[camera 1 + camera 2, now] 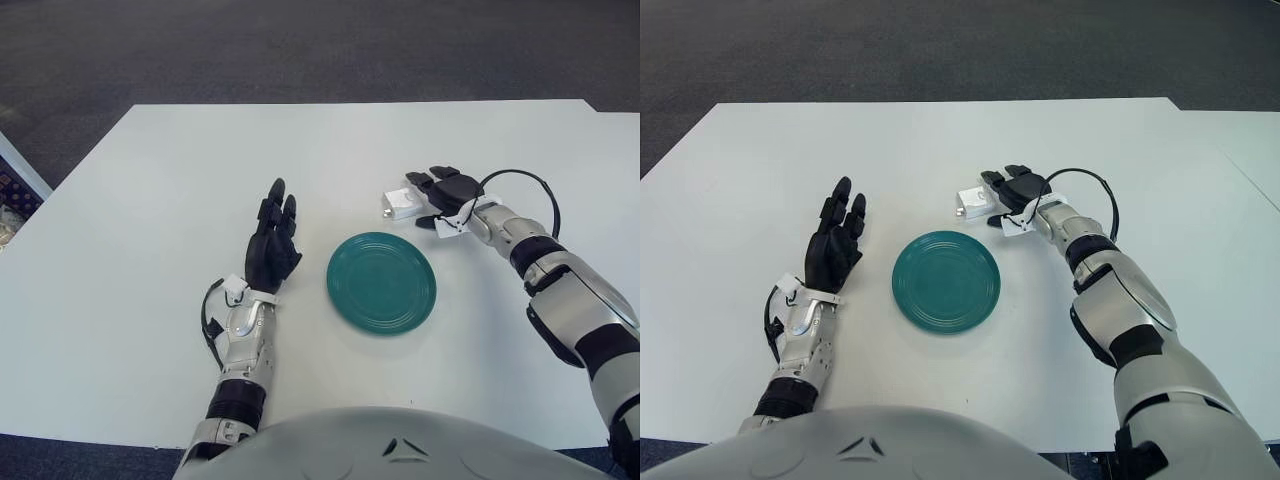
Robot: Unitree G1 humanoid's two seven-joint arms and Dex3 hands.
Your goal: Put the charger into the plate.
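A white charger (399, 204) lies on the white table just beyond the teal plate (381, 281). My right hand (441, 193) is at the charger's right side, fingers spread and touching or nearly touching it, not closed around it. The charger also shows in the right eye view (973, 203), left of the right hand (1012, 190). My left hand (272, 240) shows left of the plate with fingers extended and holding nothing. The plate holds nothing.
The white table (150, 200) spreads wide around the plate. A black cable (530, 185) loops at my right wrist. Dark carpet lies beyond the table's far edge. A shelf corner (15, 185) shows at the far left.
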